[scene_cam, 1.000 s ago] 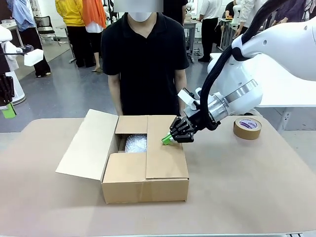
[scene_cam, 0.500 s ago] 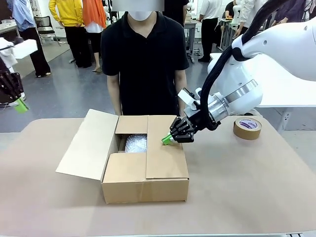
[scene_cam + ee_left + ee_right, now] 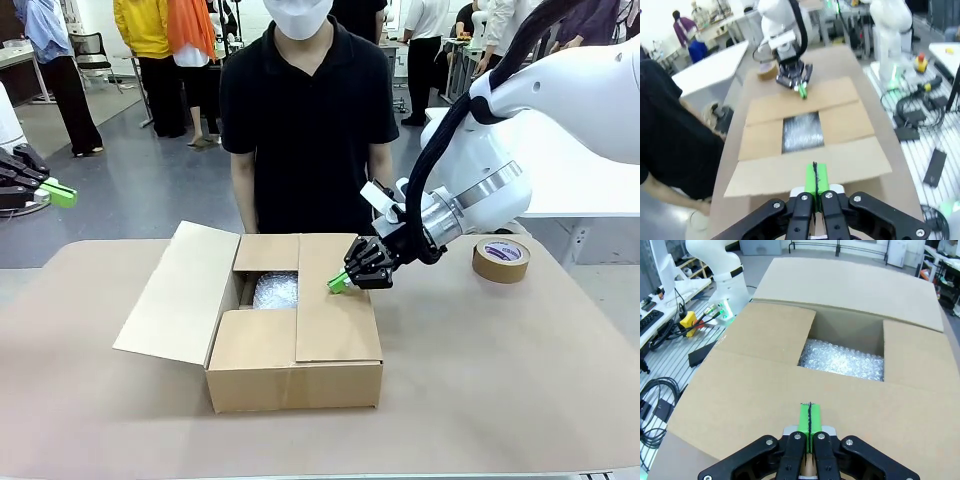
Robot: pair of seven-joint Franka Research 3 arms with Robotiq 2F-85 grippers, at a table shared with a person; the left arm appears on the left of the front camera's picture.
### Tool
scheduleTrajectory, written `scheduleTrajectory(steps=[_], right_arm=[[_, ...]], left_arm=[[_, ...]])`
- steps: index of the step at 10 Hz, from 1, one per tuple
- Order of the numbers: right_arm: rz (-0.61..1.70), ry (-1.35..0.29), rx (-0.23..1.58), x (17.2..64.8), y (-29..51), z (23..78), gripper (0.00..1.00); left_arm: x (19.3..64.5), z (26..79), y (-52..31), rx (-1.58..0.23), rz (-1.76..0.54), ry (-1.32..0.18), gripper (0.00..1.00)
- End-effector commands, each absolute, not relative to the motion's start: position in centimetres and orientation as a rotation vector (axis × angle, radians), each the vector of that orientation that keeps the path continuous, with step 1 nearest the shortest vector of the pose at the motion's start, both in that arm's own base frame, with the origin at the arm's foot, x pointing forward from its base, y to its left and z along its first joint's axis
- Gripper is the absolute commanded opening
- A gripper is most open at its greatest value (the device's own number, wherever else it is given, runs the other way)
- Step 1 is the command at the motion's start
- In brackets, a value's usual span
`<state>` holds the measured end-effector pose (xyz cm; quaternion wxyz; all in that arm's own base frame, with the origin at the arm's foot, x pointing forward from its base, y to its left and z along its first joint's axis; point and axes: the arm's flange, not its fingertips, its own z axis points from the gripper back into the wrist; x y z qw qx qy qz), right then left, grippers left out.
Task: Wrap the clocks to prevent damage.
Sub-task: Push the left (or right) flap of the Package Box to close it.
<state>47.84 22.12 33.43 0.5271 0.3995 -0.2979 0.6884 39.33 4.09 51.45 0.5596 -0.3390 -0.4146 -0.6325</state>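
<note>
Pressing its green pads flat together with nothing between them, the right gripper (image 3: 337, 284) has its tip over the middle of the folded-down flap at 3 o'clock of the brown cardboard box (image 3: 295, 385); whether it bears on the card I cannot tell. A little way from that tip, at its 9 o'clock, is the square opening left between the flaps, and down in it lies the silvery bubble-wrap bundle (image 3: 275, 290), below the rim. The near and far flaps are folded in. The flap at 9 o'clock (image 3: 178, 292) stands open, leaning outward over the table.

At the box's 2 o'clock, well apart, a roll of brown packing tape (image 3: 501, 260) lies flat on the tan table (image 3: 500, 390), with bare table around it and along the near edge. A person in a black shirt (image 3: 308, 120) stands at 12 o'clock, close behind the far wall.

Far out at 9 o'clock, the left gripper (image 3: 62, 193) hangs off the table, pads closed on nothing.
</note>
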Motion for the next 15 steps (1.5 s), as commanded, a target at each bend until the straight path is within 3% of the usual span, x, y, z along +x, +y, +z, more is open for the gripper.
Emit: scheduleTrajectory(steps=[1, 5, 6, 9, 12, 15], right_arm=[[1.632, -0.712, 0.957, 47.8, 22.1, 33.1, 0.01], [1.632, -0.712, 0.957, 47.8, 22.1, 33.1, 0.01], [1.632, -0.712, 0.957, 47.8, 22.1, 33.1, 0.01], [1.632, -0.712, 0.957, 47.8, 22.1, 33.1, 0.01], [1.632, -0.712, 0.957, 47.8, 22.1, 33.1, 0.01], [1.632, -0.712, 0.957, 47.8, 22.1, 33.1, 0.01]], left_arm=[[38.9, 52.7, 4.3, -0.690, -1.530, -0.927, 0.01], [39.4, 52.2, 4.1, -0.737, -1.505, -0.939, 0.01], [42.9, 49.7, 5.4, -0.839, -1.400, -0.888, 0.01], [46.4, 41.0, 8.2, -1.077, -1.227, -0.768, 0.01], [47.4, 34.2, 8.5, -1.074, -1.178, -0.754, 0.01], [47.0, 29.9, 4.6, -1.094, -1.275, -0.717, 0.01]])
